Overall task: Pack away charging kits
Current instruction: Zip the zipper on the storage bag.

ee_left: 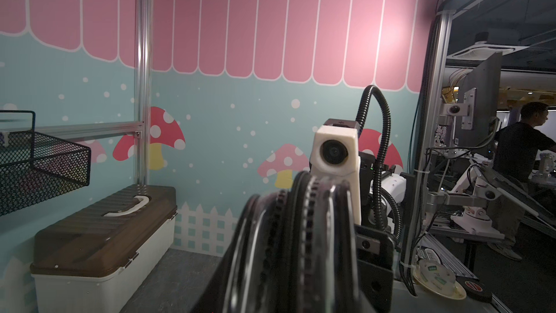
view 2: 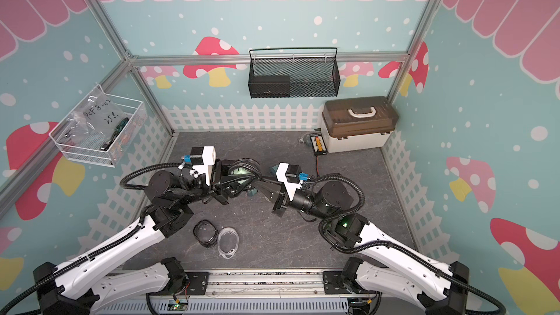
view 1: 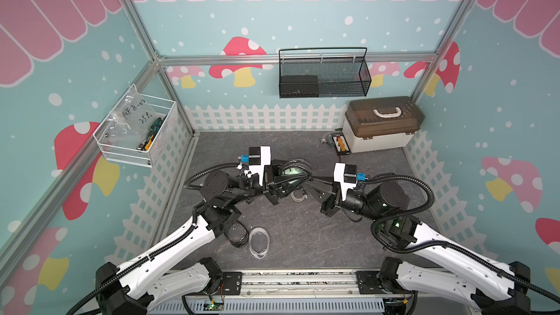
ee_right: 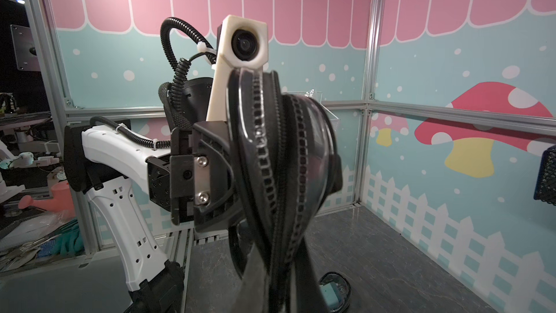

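A black-rimmed pouch (view 1: pixel 295 171) (view 2: pixel 242 171) hangs upright above the middle of the table, held between both grippers. My left gripper (view 1: pixel 280 183) (ee_right: pixel 233 176) is shut on one side of it. My right gripper (view 1: pixel 309 180) (ee_right: pixel 270 281) is shut on its zipper rim (ee_right: pixel 261 146) from the opposite side. The pouch (ee_left: pixel 288 236) stands in the lower middle of the left wrist view and hides those jaws. Another black-rimmed pouch (view 1: pixel 236 234) and a clear pouch (view 1: pixel 259 242) lie near the front. A pouch holding a teal charger (ee_right: pixel 334 292) lies on the table below. A white cable (view 1: pixel 298 196) lies under the grippers.
A beige box with a brown lid (view 1: pixel 381 125) stands at the back right, with a black board with orange connectors (view 1: pixel 341 145) beside it. A black mesh basket (view 1: pixel 324 74) hangs on the back wall. A white wire basket (view 1: pixel 136 134) hangs on the left wall.
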`<state>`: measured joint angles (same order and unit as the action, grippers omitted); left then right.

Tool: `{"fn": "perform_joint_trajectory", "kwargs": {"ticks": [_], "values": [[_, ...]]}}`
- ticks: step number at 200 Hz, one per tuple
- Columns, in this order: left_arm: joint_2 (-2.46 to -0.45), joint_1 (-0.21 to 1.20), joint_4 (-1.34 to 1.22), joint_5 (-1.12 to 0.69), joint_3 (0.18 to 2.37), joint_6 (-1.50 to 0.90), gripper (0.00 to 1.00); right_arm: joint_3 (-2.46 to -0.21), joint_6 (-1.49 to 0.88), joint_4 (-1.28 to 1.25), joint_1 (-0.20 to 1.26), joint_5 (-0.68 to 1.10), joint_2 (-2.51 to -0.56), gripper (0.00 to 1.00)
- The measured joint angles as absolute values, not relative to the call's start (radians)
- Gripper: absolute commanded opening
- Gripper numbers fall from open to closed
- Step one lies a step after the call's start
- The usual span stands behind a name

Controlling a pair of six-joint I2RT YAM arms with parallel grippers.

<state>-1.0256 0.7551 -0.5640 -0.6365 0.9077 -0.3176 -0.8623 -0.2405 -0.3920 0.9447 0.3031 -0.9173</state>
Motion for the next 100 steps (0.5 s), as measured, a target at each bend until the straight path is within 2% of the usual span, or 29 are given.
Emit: {"fn": "perform_joint_trajectory", "kwargs": {"ticks": [12, 29, 61, 82, 100], "values": [[-1.026, 0.755, -0.559, -0.632, 0.908, -0.317, 0.00, -0.862, -0.242, -0.390, 0.944, 0.302, -0.918, 0.11], [-1.026, 0.756, -0.546, -0.616, 0.910, -0.317, 0.00, -0.862, -0.239, -0.384, 0.942, 0.284, -0.916, 0.23], [-1.034, 0.765, -0.464, -0.556, 0.932, -0.306, 0.00, -0.839, -0.222, -0.368, 0.937, 0.199, -0.882, 0.54], [-1.055, 0.768, -0.408, -0.510, 0.957, -0.303, 0.00, -0.808, -0.192, -0.360, 0.935, 0.127, -0.837, 0.58], [-1.072, 0.768, -0.372, -0.476, 0.981, -0.302, 0.00, -0.798, -0.168, -0.353, 0.935, 0.087, -0.822, 0.54]]}}
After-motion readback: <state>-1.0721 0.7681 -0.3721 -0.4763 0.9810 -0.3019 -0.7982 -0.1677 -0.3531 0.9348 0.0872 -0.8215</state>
